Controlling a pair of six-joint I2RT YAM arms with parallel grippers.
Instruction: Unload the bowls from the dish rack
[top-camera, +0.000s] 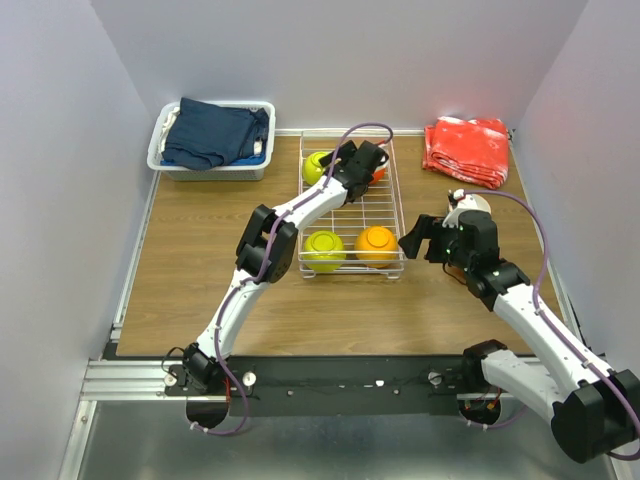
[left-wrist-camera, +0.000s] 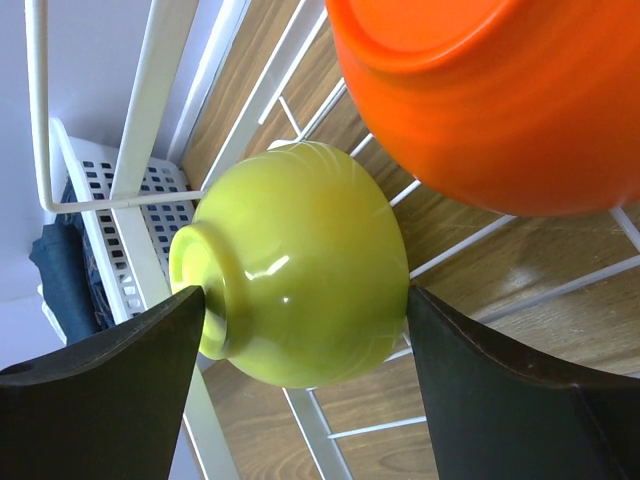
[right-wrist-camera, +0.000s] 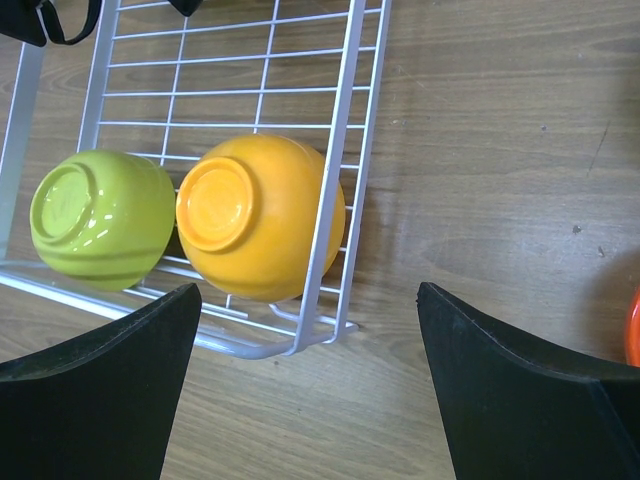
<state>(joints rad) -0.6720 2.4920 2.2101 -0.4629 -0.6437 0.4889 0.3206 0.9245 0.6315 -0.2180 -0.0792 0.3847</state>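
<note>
The white wire dish rack (top-camera: 385, 215) sits mid-table. My left gripper (top-camera: 338, 170) is at its far left corner, its fingers touching both sides of a yellow-green bowl (left-wrist-camera: 300, 265) that lies on its side against the rack wires (left-wrist-camera: 150, 120); this bowl also shows in the top view (top-camera: 315, 164). A red-orange bowl (left-wrist-camera: 480, 100) is right beside it. At the rack's near end lie another yellow-green bowl (right-wrist-camera: 100, 215) and an orange bowl (right-wrist-camera: 265, 215). My right gripper (top-camera: 415, 240) is open and empty just right of the rack's near corner (right-wrist-camera: 320, 335).
A white bowl (top-camera: 472, 203) stands on the table behind my right wrist. A red-orange edge (right-wrist-camera: 633, 330) shows at the right wrist view's border. A red cloth (top-camera: 467, 148) lies at the back right; a white bin of dark-blue cloth (top-camera: 212, 140) at the back left.
</note>
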